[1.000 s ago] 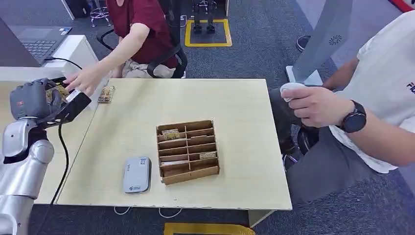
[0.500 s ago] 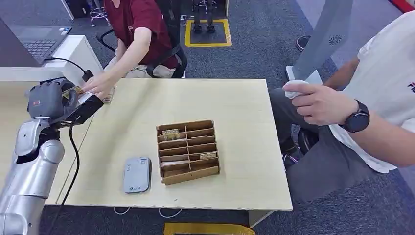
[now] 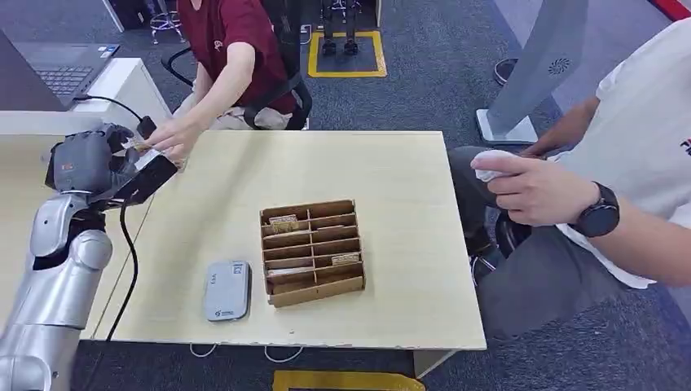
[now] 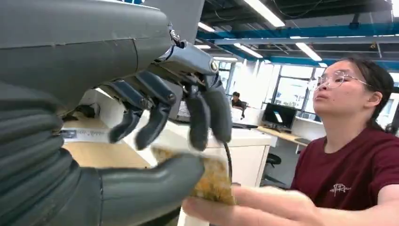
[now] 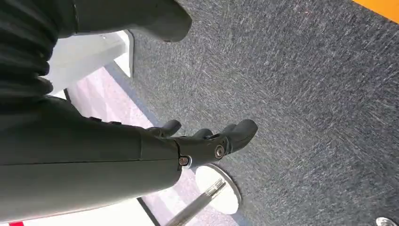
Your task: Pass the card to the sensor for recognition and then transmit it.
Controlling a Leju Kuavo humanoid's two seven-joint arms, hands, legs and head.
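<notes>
Card (image 4: pixel 214 181) sits between my thumb and my dark fingers (image 4: pixel 207 115), up in the air by the far left corner of the table (image 3: pixel 391 171). My left robot hand (image 3: pixel 90 163) pinches it. It looks yellow and speckled. A person in a dark red shirt (image 4: pixel 357 169) reaches over from the other side, and that person's hand (image 4: pixel 249 209) touches the card too, right at its free end. So we both have a hold on it now.

My right robot hand (image 5: pixel 207 141) hangs down by my side over the grey floor (image 5: pixel 306 70). It holds nothing, and its fingers lie close together and nearly straight.

On the table sit a small grey sensor box (image 3: pixel 227 291) and a wooden tray with slots (image 3: pixel 312 252). Both are well apart from the card.

I think this is the giving step. What could go wrong? If I let go too soon, before the person has a good hold, the card could fall on the table or the floor. If I hold on too tight while the person pulls, the card could bend or tear. If my arm moves now, I could bump the person's fingers. A black cable (image 3: pixel 126 261) hangs near my arm and could snag it.
</notes>
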